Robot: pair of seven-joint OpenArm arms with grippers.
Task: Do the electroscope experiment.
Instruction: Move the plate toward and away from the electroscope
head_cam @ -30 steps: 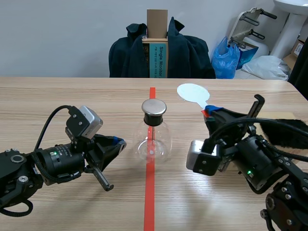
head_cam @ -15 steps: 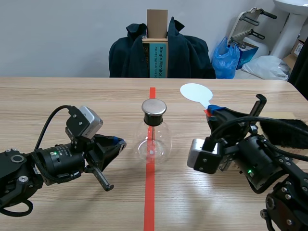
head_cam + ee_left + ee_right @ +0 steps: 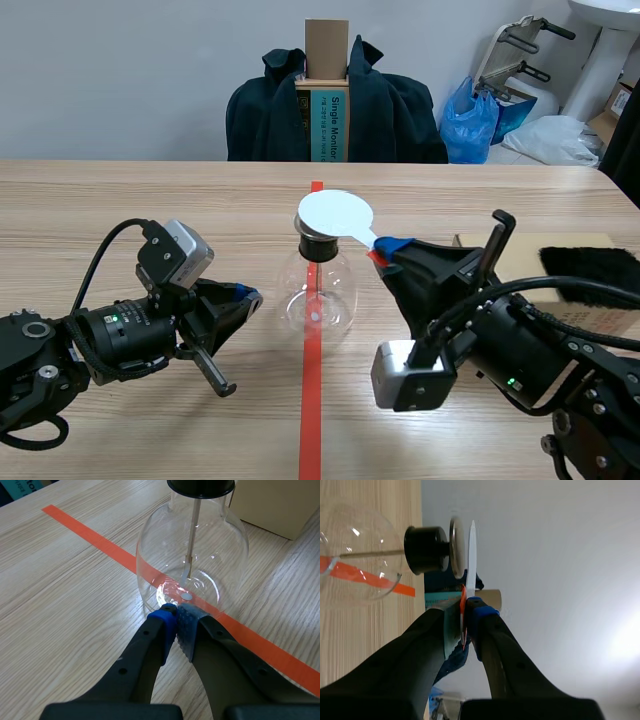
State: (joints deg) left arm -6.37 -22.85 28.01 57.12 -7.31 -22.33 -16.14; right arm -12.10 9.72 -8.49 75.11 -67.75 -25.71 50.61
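Electroscope flask (image 3: pixel 320 290): white paddle (image 3: pixel 335 213) lay flat just over its metal cap (image 3: pixel 455 547), handle clamped in the right jaws. Left jaws closed, empty, just short of flask's base.

Central glass flask (image 3: pixel 322 295), white paddle (image 3: pixel 335 213) above it

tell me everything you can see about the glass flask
The flask is a clear, round glass bulb standing upright on the tape line mid-table. A black stopper plugs its neck, topped by a metal cap; a thin rod hangs inside. A white paddle, held by the right gripper, hovers at the cap; contact unclear.
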